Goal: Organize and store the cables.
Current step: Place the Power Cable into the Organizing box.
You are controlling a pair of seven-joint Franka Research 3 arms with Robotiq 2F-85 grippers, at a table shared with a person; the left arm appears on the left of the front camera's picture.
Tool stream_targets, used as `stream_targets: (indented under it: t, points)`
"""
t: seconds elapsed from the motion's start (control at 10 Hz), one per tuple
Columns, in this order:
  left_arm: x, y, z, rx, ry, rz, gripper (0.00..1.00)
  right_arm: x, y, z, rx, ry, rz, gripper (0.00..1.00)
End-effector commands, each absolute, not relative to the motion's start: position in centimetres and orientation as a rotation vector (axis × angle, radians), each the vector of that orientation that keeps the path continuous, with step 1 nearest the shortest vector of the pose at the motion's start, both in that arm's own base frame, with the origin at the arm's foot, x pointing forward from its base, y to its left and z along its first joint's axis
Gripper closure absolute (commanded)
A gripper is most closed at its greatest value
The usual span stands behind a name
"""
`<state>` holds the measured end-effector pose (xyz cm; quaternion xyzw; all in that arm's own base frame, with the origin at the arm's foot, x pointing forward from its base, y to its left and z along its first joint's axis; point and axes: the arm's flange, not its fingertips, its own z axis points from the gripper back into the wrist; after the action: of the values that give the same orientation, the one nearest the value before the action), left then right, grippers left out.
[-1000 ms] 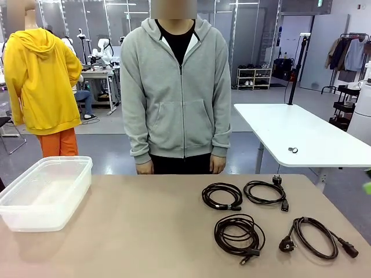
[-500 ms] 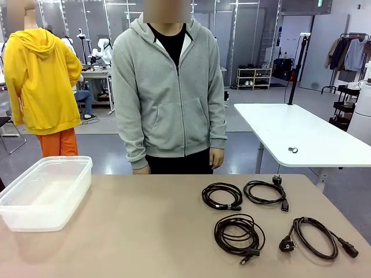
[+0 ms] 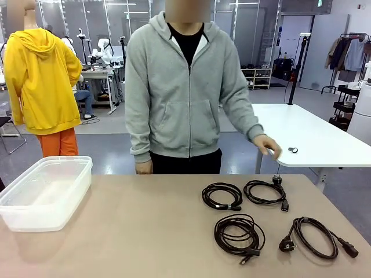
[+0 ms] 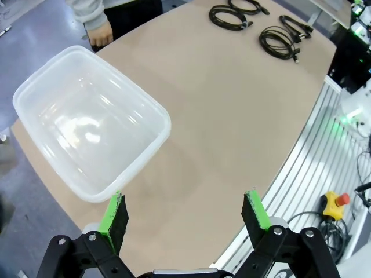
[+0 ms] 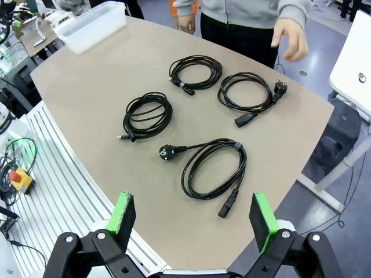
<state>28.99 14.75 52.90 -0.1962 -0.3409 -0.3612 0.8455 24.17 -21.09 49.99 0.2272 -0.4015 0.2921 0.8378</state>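
Note:
Several coiled black cables lie on the tan table's right half: one (image 3: 221,196) beside another (image 3: 265,192) at the back, a third (image 3: 238,233) in front, a larger one (image 3: 316,237) at the right. From the right wrist camera they lie below and ahead: (image 5: 195,72), (image 5: 247,92), (image 5: 147,115), (image 5: 213,169). My right gripper (image 5: 194,219) hangs open above the table's near edge, holding nothing. My left gripper (image 4: 186,211) is open and holds nothing, high over the table edge by the box. The person's hand (image 3: 268,145) reaches out above the back right cable.
A clear plastic box (image 3: 46,191) stands at the table's left end, seen from above as box (image 4: 87,119). A white table (image 3: 301,130) stands behind on the right. The person in a grey hoodie (image 3: 185,98) stands at the far edge.
The person has shifted right and raised one hand out over the back right cable. The cables and the box have not moved.

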Motion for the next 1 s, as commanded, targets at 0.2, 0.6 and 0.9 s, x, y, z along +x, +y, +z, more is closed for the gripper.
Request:
stream_targets:
  t: [0.2,0.6,0.9]
  points:
    - [28.91,14.92,53.2,-0.409,-0.725,-0.783,0.0,23.97,-21.09,50.07,0.479,-0.859,0.642,0.0]
    - [28.91,14.92,53.2,-0.409,-0.725,-0.783,0.0,23.97,-21.09,50.07,0.479,-0.859,0.642,0.0]
    - [28.91,14.92,53.2,-0.409,-0.725,-0.783,0.0,23.97,-21.09,50.07,0.479,-0.859,0.642,0.0]
